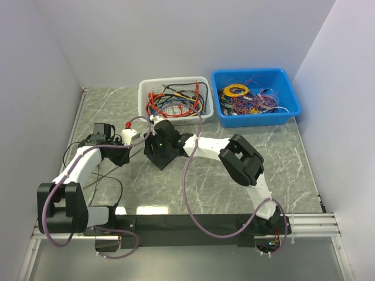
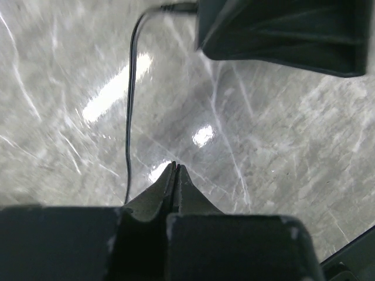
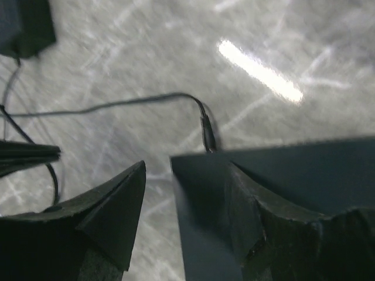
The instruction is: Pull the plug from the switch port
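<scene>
Quick look from my remote seat. The grey marble table (image 1: 281, 170) takes up most of the overhead view. A blue bin (image 1: 258, 120) full of coloured wires is at the far right corner. A white basket (image 1: 142, 99) with more cables is beside it, at the middle of the far edge.

Both arms reach in toward the spot just in front of the basket. The left arm (image 1: 82, 167) comes up along the left edge, and the right arm (image 1: 240, 158) crosses over from the near right corner.

The switch (image 1: 159, 157) is a flat black box, a bit left of the table's middle and closer to the far edge than the near one. From overhead it's turned corner-on like a diamond, right under the right arm's wrist.

The right claw (image 3: 187, 170) has its fingers apart. One finger overlaps the switch body, and there's a visible gap between the box edge and the other finger, so I can't call it clamped. The left claw (image 2: 174, 171) is pinched fully together on nothing, hanging over bare table just short of the switch.

A thin black cable (image 2: 130, 117) trails across the table toward the near left. Its plug (image 3: 208, 136) is seated in the switch's edge.
</scene>
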Controlling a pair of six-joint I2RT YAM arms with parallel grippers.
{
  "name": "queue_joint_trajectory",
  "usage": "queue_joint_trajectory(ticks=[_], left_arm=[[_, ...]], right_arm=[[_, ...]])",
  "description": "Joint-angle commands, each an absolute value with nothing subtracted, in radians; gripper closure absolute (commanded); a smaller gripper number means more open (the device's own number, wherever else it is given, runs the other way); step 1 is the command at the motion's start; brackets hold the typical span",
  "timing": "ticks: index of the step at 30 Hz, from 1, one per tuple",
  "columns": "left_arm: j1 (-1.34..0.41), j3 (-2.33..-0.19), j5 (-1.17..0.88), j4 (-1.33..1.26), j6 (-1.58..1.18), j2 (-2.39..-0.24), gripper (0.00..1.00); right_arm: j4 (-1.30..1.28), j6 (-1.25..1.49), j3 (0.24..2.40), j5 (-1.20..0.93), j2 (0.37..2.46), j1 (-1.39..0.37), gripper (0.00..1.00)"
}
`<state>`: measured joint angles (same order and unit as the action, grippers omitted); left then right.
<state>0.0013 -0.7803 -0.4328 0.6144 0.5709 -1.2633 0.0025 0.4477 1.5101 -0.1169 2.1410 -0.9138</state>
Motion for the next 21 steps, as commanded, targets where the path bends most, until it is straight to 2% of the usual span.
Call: queue_joint_trajectory(ticks=[1, 4, 7, 8, 11, 15, 17, 18, 21], left_arm=[[0.031, -0.767, -0.437, 0.600, 0.549, -1.298, 1.00], [0.037, -0.791, -0.443, 0.583, 0.537, -1.327, 0.99], [0.034, -0.851, -0.468, 0.571, 0.528, -1.367, 0.76], [0.032, -0.865, -0.478, 0.569, 0.532, -1.379, 0.61], [0.006, -0.897, -0.521, 0.540, 0.577, -1.413, 0.42], [-0.029, -0.890, -0.574, 0.407, 0.693, -1.472, 0.36], [-0.038, -0.916, -0.612, 0.405, 0.779, -1.517, 0.37], [-0.046, -0.931, -0.630, 0.420, 0.869, -1.569, 0.30], [-0.077, -0.986, -0.635, 0.420, 0.948, -1.652, 0.29]], right_arm=[[0.041, 0.419, 1.482, -0.077, 2.118, -0.931, 0.37], [0.035, 0.372, 1.500, -0.026, 2.131, -0.948, 0.37], [-0.012, 0.312, 1.523, 0.046, 2.149, -0.960, 0.37], [-0.030, 0.296, 1.514, 0.054, 2.149, -0.965, 0.37], [0.041, 0.220, 1.386, 0.048, 2.099, -0.983, 0.38], [0.146, 0.169, 1.153, -0.023, 1.988, -0.986, 0.39], [0.135, 0.181, 1.121, -0.031, 1.974, -0.988, 0.39], [0.132, 0.202, 1.096, -0.035, 1.962, -0.986, 0.39], [0.173, 0.250, 1.017, -0.064, 1.922, -0.988, 0.39]])
